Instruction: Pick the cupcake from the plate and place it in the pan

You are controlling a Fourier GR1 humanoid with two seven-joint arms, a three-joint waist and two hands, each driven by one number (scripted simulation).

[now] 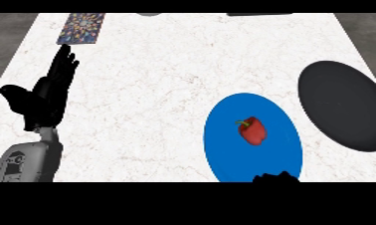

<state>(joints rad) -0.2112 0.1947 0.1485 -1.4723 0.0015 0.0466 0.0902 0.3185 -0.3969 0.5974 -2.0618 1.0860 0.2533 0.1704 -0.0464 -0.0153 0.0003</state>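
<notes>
Red as the cue: aiming for the pepper (252, 130) (no cupcake showing) lying mid blue plate (220, 162) on the worktop (161, 69). Bringing the right hand (275, 177) over it from the lower edge, open or closed being impossible to tell. Closing round its body, then heading for the black pan (337, 104) just beside. Leaving the left hand (51, 92) resting, fingers straight and apart.

From my head I look steeply down on the white marble counter (147, 104), this single view taking in its top from the patterned mat (81, 28) at the far left to the blue plate (253, 139) and dark pan (341, 104) near my lower right edge.
</notes>
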